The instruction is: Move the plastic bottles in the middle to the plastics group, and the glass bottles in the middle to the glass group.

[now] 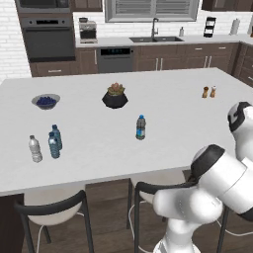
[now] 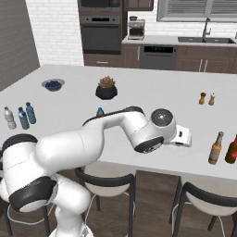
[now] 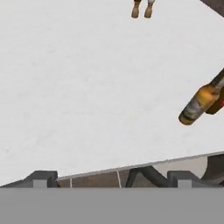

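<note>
A plastic bottle with a dark blue label band [image 1: 141, 127] stands alone in the middle of the white counter [image 1: 163, 143]. The plastics group stands at the left: a clear whitish bottle [image 1: 34, 148] and two bluish bottles [image 1: 54, 145] [image 1: 57, 136]. The amber glass bottle [image 2: 215, 148] [image 3: 197, 104] stands upright near the right front edge. Right beside it is a dark red bottle [image 2: 232, 150] of the glass group. My gripper [image 2: 187, 139] [image 3: 111, 178] hangs open and holds nothing. It is a little left of the amber bottle and apart from it.
Two small brownish shakers [image 1: 209, 92] [image 2: 207, 98] [image 3: 142, 8] stand farther back on the right. A dark plant pot [image 1: 114, 97] and a bowl of blueberries [image 1: 46, 101] sit at the back. Stools [image 1: 54, 207] line the counter's front edge.
</note>
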